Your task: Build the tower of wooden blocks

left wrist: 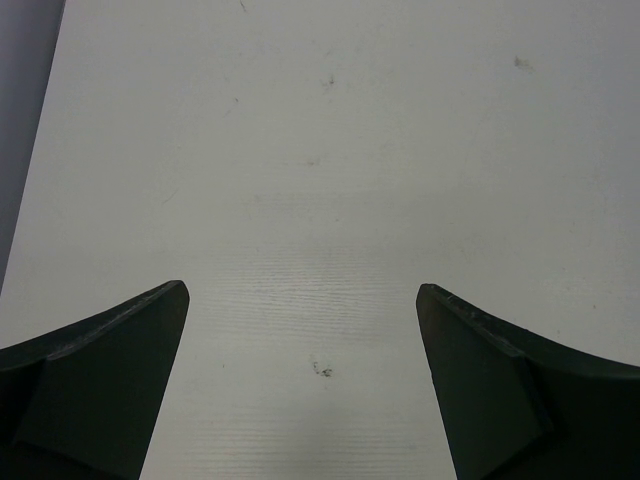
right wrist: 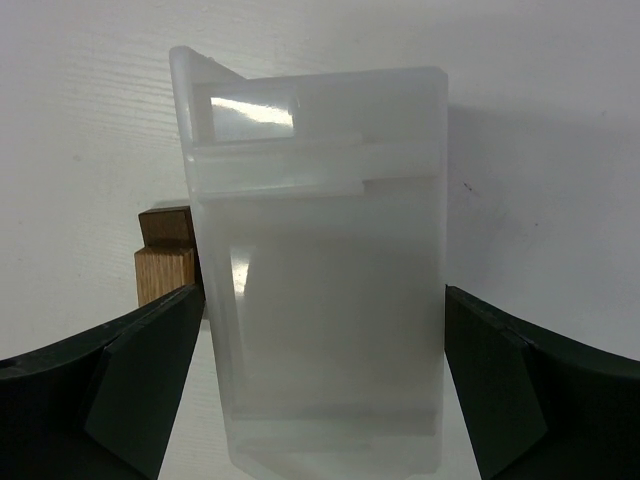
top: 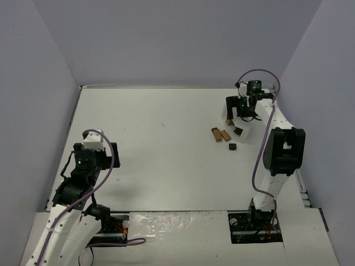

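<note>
Several small wooden blocks lie loose at the far right of the table: two brown ones [top: 220,134] side by side, a dark one [top: 233,147] nearer, and another dark one [top: 238,131]. In the right wrist view a dark brown block [right wrist: 165,225] sits against a light tan block [right wrist: 163,275]. This pair stands just left of a translucent white tray [right wrist: 320,300] that is on end. My right gripper [right wrist: 325,290] [top: 241,113] is open, its jaws straddling the tray. My left gripper [left wrist: 302,300] is open and empty over bare table at the near left [top: 100,148].
Grey walls enclose the white table [top: 166,144] on the left, back and right. The right arm [top: 283,149] stretches along the right edge. Cables and both arm bases sit at the near edge.
</note>
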### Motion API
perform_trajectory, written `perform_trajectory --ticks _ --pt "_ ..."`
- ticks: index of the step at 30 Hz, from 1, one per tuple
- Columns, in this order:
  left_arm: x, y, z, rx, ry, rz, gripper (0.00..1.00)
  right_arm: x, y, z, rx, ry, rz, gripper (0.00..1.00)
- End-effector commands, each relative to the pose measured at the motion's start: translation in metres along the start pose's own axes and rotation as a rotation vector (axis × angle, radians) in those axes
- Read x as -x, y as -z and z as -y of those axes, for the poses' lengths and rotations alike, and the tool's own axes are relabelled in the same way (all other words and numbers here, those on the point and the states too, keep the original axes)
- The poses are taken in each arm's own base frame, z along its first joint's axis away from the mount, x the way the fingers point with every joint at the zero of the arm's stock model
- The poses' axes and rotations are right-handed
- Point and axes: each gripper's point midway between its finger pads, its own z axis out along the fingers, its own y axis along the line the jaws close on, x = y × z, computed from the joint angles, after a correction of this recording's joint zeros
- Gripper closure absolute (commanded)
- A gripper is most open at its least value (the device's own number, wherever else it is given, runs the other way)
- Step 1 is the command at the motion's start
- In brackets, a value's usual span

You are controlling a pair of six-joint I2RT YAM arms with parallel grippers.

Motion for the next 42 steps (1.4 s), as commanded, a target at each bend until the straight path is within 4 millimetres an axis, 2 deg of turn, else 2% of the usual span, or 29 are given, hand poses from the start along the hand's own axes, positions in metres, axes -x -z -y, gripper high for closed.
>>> perform_trajectory --ticks 1,3,6,12,13,14,17,21,25,30,34,42 --pt "0.032 0.003 0.007 -0.031 0.025 0.088 0.03 0.029 0.007 -0.005 0.026 0.016 0.067 0.01" --pt "0.032 0.003 0.007 -0.03 0.024 0.089 0.03 0.034 0.008 -0.002 0.014 0.024 0.078 0.03" --pt "0.031 0.003 0.007 -0.033 0.023 0.085 0.03 0.037 0.011 0.0 0.002 0.038 0.086 0.13" --pt "0.03 0.0 0.008 -0.031 0.017 0.075 0.03 0.035 0.013 0.006 -0.038 0.048 0.08 0.52" --pt "0.03 0.0 0.008 -0.034 0.017 0.073 0.03 0.036 0.014 0.007 -0.05 0.054 0.082 0.64" --pt "0.03 0.0 0.008 -0.034 0.017 0.073 0.03 0.036 0.015 0.007 -0.06 0.057 0.081 0.71" --pt "0.03 -0.001 0.007 -0.027 0.015 0.072 0.03 0.034 0.02 0.009 -0.098 0.078 0.077 0.85" --pt "0.031 0.002 0.007 -0.027 0.018 0.083 0.03 0.036 0.032 0.0 -0.158 0.127 0.09 0.99" --pt "0.032 0.003 0.005 -0.019 0.019 0.092 0.03 0.036 0.037 -0.011 -0.206 0.17 0.09 1.0" --pt "0.032 0.004 0.003 -0.011 0.019 0.094 0.03 0.028 0.034 -0.026 -0.215 0.18 0.079 1.0" --pt "0.033 0.006 0.002 -0.006 0.021 0.103 0.03 0.03 0.037 -0.034 -0.247 0.186 0.091 1.0" --pt "0.032 0.007 0.001 0.004 0.02 0.101 0.03 0.024 0.041 -0.029 -0.324 0.162 0.086 1.0"
